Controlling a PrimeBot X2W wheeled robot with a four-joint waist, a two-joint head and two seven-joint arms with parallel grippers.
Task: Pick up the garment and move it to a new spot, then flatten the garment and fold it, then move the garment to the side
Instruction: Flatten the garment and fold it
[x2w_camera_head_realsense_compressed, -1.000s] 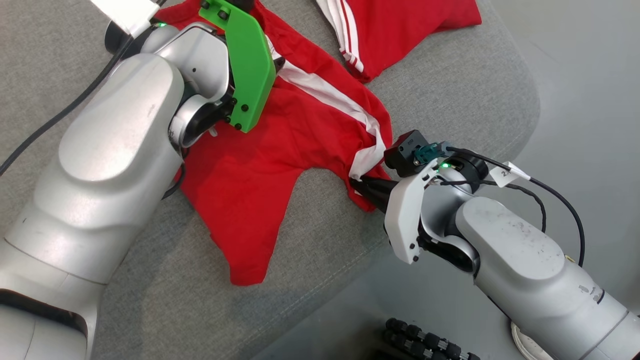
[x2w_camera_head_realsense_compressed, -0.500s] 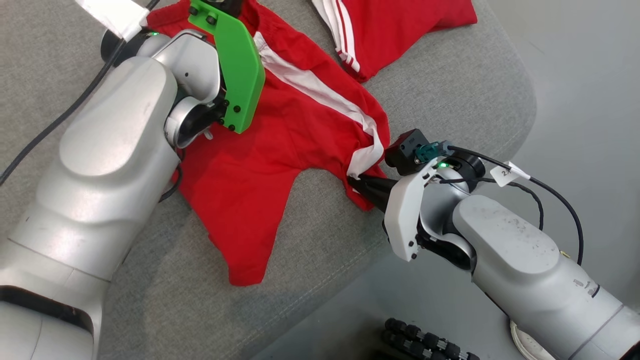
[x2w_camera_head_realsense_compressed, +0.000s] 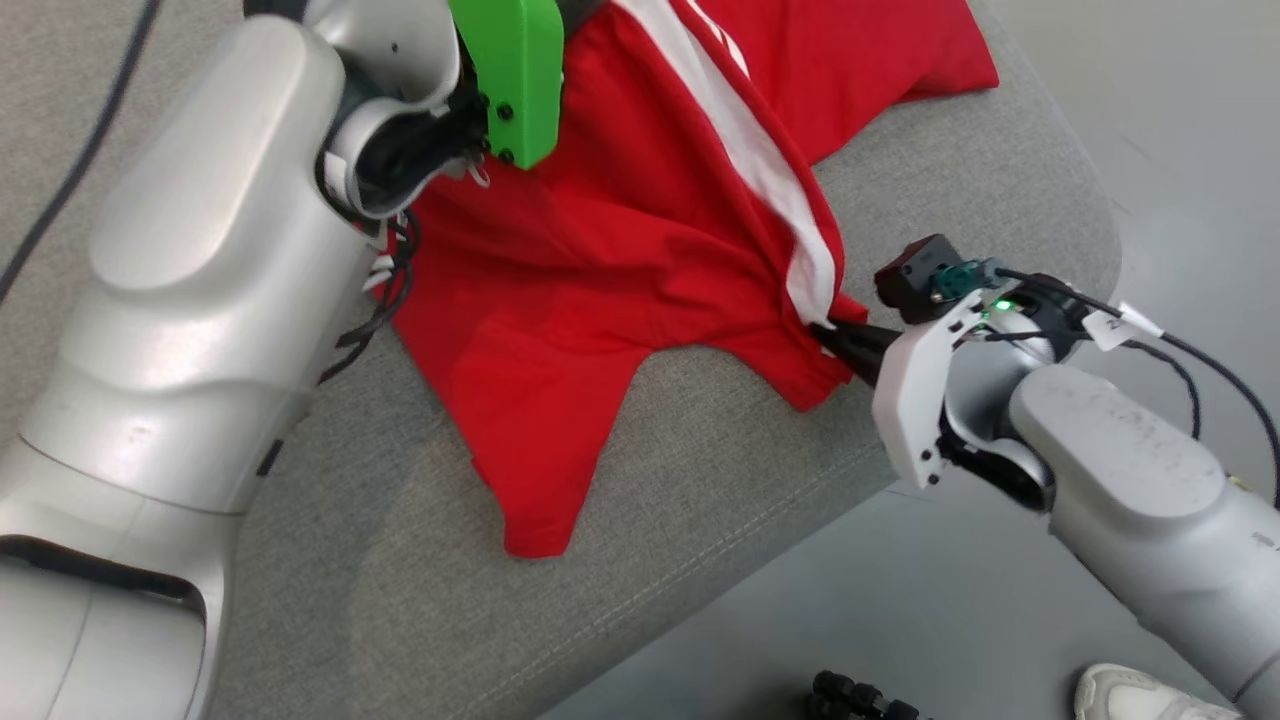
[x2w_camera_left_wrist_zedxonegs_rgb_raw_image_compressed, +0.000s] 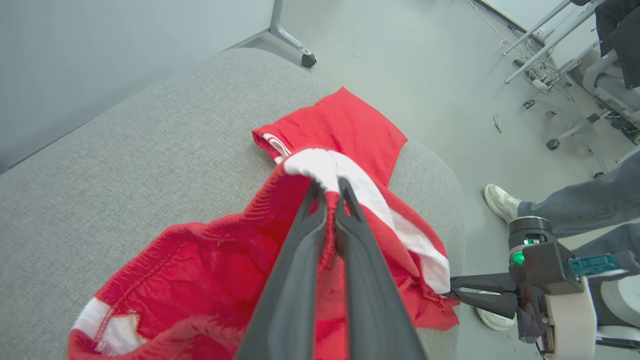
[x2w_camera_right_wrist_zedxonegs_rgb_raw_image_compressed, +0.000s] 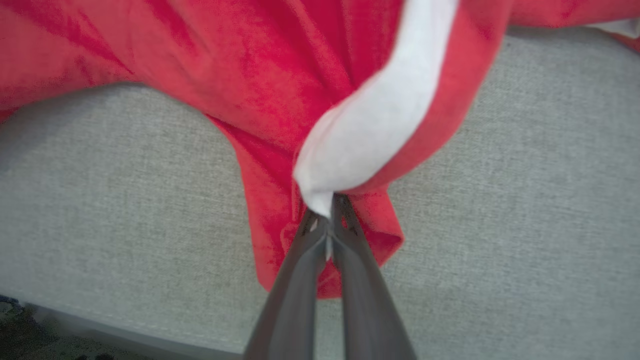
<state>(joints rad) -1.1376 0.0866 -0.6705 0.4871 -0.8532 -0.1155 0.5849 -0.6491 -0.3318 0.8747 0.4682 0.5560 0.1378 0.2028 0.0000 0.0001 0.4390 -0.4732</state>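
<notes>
Found red shirt (x2w_camera_head_realsense_compressed: 600, 260) draped over grey cushion (x2w_camera_head_realsense_compressed: 700, 470), centre to top of head view. Since a second ago: closed left claw (x2w_camera_left_wrist_zedxonegs_rgb_raw_image_compressed: 327, 192) tight onto white-edged fold, upper centre of left wrist view; raised that end. Kept right claw (x2w_camera_right_wrist_zedxonegs_rgb_raw_image_compressed: 327, 215) pinched on white-striped hem, frame centre. Both ends held; judged ready for lift and relocation. Counted: one shirt, two claws, one cushion, two shoes (x2w_camera_left_wrist_zedxonegs_rgb_raw_image_compressed: 502, 200) at right of left wrist view.

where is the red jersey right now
In the head view the red jersey with white stripes sits bunched on the grey fabric cushion, near its right edge, pinched by the left tool and the right tool.
</notes>
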